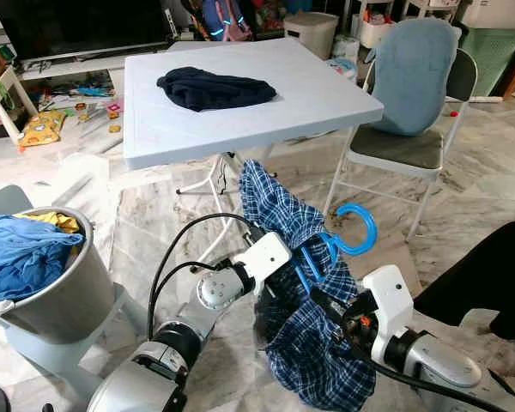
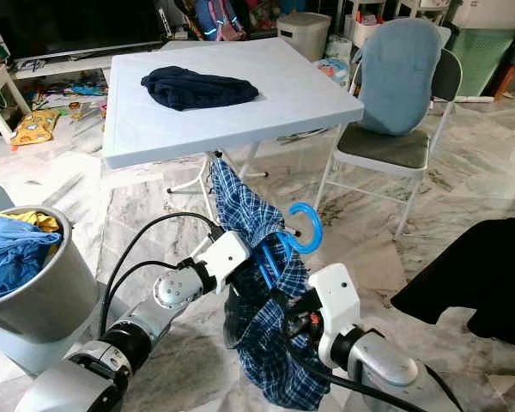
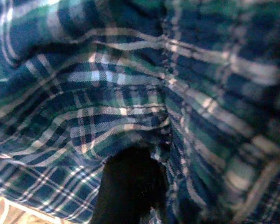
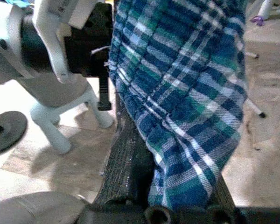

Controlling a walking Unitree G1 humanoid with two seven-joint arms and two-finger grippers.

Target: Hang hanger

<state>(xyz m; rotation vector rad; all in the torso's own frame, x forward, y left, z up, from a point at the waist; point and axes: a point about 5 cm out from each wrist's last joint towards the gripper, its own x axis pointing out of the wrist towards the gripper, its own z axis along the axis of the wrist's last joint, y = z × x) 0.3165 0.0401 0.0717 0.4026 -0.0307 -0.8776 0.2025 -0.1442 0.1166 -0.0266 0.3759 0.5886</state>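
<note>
Left eye view: blue plastic hanger carrying a blue plaid shirt, held low in front of the white folding table between both arms, hook curling up toward the right, beside the table's front edge. Left gripper pressed into the shirt just beside the hanger's shoulder; finger spacing impossible to tell, cloth covering the tips. Left wrist view: plaid fabric close against the lens, one dark finger partly visible beneath a fold. Right gripper buried in the lower cloth. Right wrist view: two black fingers clamped on a hanging fold of the shirt, fabric draped between and over them, left arm's white housing near behind. On the table, well apart from the hanger: a crumpled dark navy garment. At far left on a pale blue-grey stool: grey laundry bucket holding blue and yellow clothes. Right of the table: folding chair with a pale blue cushion on its back. Behind the table: scattered toys on the floor, a white lidded bin.
</note>
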